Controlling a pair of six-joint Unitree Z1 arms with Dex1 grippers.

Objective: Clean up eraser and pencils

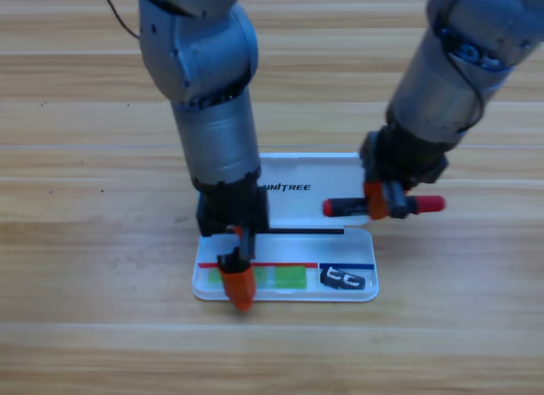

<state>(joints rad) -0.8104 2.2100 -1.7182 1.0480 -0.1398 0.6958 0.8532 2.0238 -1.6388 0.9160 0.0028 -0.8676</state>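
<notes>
Left gripper (237, 286) over case (293, 170), pencil (342, 206) beyond.

Pencil (429, 204) right of case (297, 178)

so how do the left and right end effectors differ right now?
The left end effector points down into the front tray of the open white plastic case, over the green items, carrying nothing visible. The right end effector sits at the case's right edge, shut on the thick black pencil with red ends, held level. Both have orange jaws.
</notes>
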